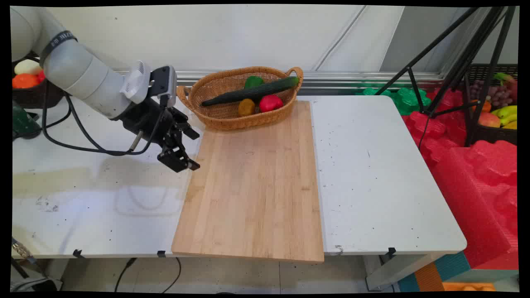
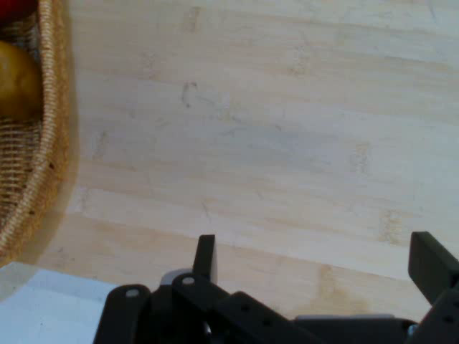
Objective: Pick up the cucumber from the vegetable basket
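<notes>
Four vegetables fill the basket [image 1: 232,118]; the tool [image 1: 188,149] gapes empty over the board [image 1: 252,186].

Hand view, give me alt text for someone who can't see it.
The open black gripper hovers empty over a light wooden cutting board. At the left edge is the rim of a wicker basket holding a yellowish-brown fruit.

From my seat the main view is bright and evenly lit, and the arm's soft shadow falls on the surface [image 1: 103,194] below it. The hand view is softer, warm-toned, slightly hazy over the wooden board [image 2: 287,143], with the basket [image 2: 50,143] shadowing its edge.
</notes>
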Controlling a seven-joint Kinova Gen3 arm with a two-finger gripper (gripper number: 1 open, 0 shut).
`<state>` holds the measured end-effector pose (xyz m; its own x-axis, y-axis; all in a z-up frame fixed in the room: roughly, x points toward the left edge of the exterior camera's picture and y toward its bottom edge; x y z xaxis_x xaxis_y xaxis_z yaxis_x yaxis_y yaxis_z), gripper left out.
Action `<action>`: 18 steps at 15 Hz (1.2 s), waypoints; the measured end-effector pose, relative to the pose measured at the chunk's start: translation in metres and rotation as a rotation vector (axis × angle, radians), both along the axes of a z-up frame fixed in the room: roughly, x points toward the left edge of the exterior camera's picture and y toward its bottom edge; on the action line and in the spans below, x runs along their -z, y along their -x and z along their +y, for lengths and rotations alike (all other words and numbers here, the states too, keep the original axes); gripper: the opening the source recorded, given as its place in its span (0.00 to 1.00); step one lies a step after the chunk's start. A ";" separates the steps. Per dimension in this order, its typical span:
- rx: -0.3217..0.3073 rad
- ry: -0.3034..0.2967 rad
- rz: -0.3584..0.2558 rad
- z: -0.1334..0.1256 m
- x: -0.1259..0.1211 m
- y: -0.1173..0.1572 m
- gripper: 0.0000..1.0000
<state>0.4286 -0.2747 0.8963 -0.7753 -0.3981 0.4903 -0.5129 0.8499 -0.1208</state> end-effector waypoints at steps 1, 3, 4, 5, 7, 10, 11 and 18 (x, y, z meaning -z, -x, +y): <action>-0.008 0.000 0.002 0.000 -0.001 -0.001 1.00; -0.021 0.002 0.006 0.000 -0.004 -0.003 1.00; -0.024 0.003 0.007 0.000 -0.005 -0.003 1.00; -0.034 0.004 0.009 0.000 -0.006 -0.004 1.00; -0.056 0.005 0.015 0.000 -0.008 -0.004 1.00; -0.088 0.012 0.023 -0.001 -0.012 -0.004 1.00; -0.101 0.022 0.027 -0.002 -0.015 -0.004 1.00; -0.192 0.127 0.053 -0.029 -0.041 -0.002 1.00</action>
